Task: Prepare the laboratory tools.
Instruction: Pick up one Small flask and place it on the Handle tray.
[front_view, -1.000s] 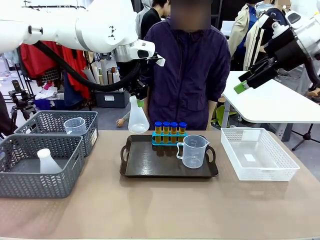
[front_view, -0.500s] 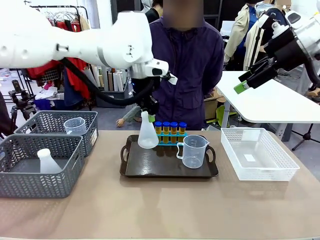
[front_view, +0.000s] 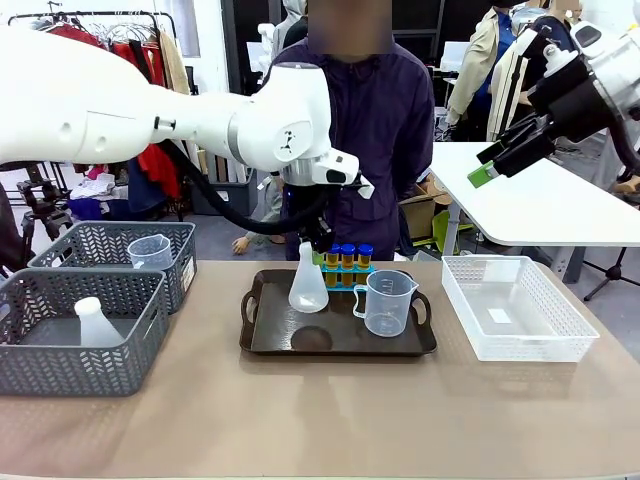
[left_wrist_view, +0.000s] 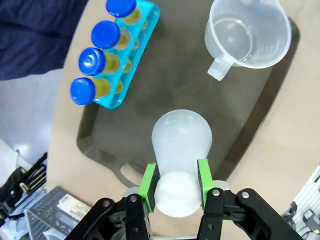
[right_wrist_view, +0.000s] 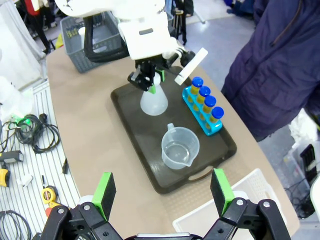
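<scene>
Two green pads of the left gripper (left_wrist_view: 176, 186) were clamped on the neck of the conical flask (front_view: 308, 280), which we saw hanging upright directly below the gripper, over the left part of the dark tray (front_view: 400, 345); we could not tell whether its base touched the tray. Just behind it stood the four amber tubes with blue caps (front_view: 348, 264) in a turquoise rack (left_wrist_view: 131, 57), and to its right the clear measuring beaker (front_view: 386, 302), both on the tray and apart from the flask. We noted a white mesh basket (front_view: 517, 309) to the right of the tray and two grey baskets (front_view: 85, 320) to the left, one with a second flask, one with a second beaker. A person (front_view: 375, 140) stood behind the table. Our right gripper (right_wrist_view: 162, 192) hung high with its jaws wide apart, holding nothing.
</scene>
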